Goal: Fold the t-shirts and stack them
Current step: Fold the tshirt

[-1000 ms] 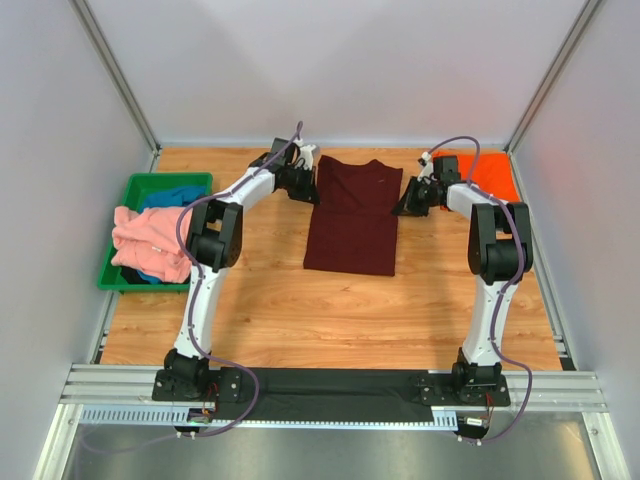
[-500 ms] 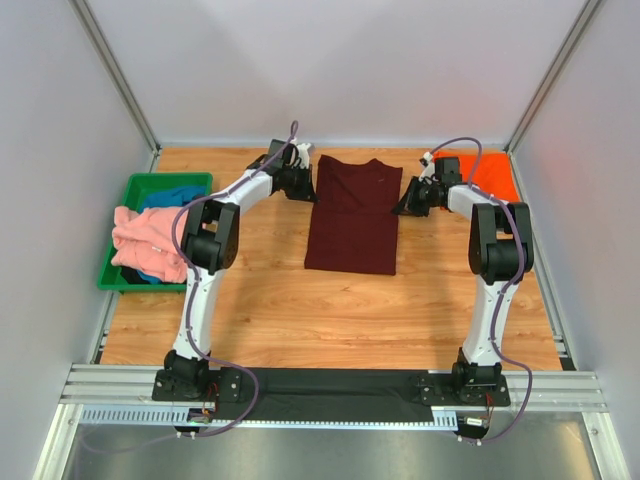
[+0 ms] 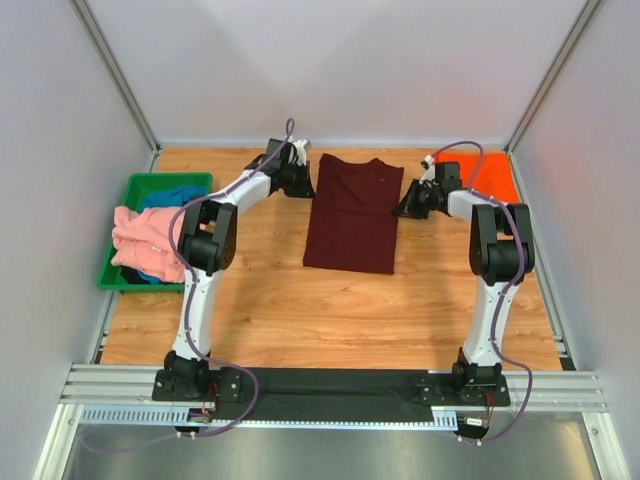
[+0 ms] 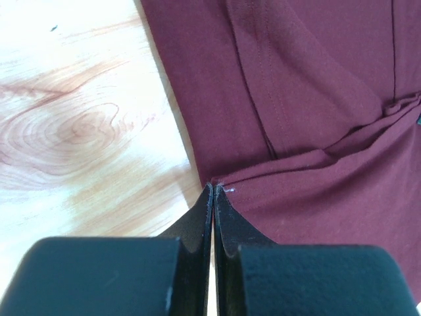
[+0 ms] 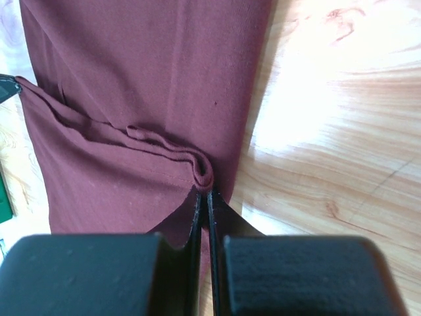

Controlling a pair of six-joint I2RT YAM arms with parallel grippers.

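Note:
The dark maroon t-shirt lies flat on the wooden table, folded into a rectangle slightly longer than it is wide. My left gripper is at its left edge near the collar end. In the left wrist view its jaws are shut, pinching the shirt's edge where a crease starts. My right gripper is at the right edge. In the right wrist view it is shut on a small rolled fold of the maroon cloth. The orange t-shirt lies folded at the far right.
A green tray stands at the left edge, holding the crumpled salmon-pink shirt and the blue shirt. White walls and metal posts enclose the table. Bare wood lies between the maroon shirt and the arm bases.
My left gripper has shifted slightly toward the far side along the shirt's left edge. The right gripper and the shirt's outline have hardly moved.

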